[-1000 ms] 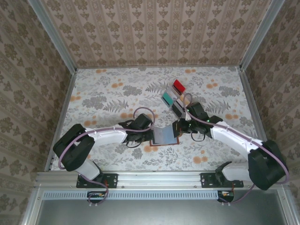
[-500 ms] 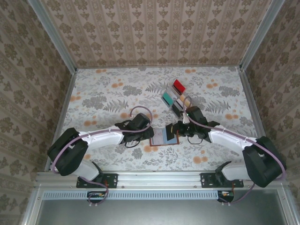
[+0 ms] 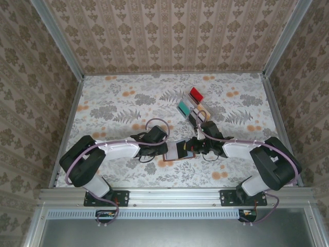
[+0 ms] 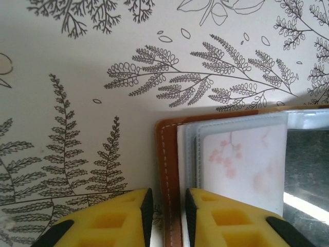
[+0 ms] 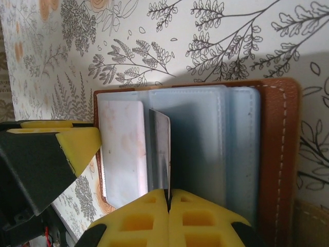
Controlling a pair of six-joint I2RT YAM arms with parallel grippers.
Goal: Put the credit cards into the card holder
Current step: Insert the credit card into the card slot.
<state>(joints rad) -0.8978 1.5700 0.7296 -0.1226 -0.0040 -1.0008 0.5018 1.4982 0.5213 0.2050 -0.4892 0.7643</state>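
The brown card holder (image 3: 177, 151) lies open on the flowered table between both arms. In the left wrist view, my left gripper (image 4: 167, 198) stands narrowly open astride the holder's stitched brown edge (image 4: 169, 170), with a sliver of table showing beside the left pad. A pale card with pink blossoms (image 4: 247, 159) sits in the nearest clear pocket. My right gripper (image 5: 168, 193) is shut on a grey credit card (image 5: 160, 149). That card stands on edge over the blue-grey pockets (image 5: 205, 144), its far end between two sleeves. From above, the left gripper (image 3: 165, 147) and right gripper (image 3: 193, 147) flank the holder.
A clear slotted rack (image 3: 191, 107) with red, teal and dark pieces stands just behind the right gripper. The left gripper's yellow finger (image 5: 77, 146) shows at the holder's left edge in the right wrist view. Patterned walls enclose the table on three sides.
The left jaws widened and narrowed again at the holder's left edge. The right gripper moved left over the open holder with its card. The holder's raised leaf has dropped flatter.
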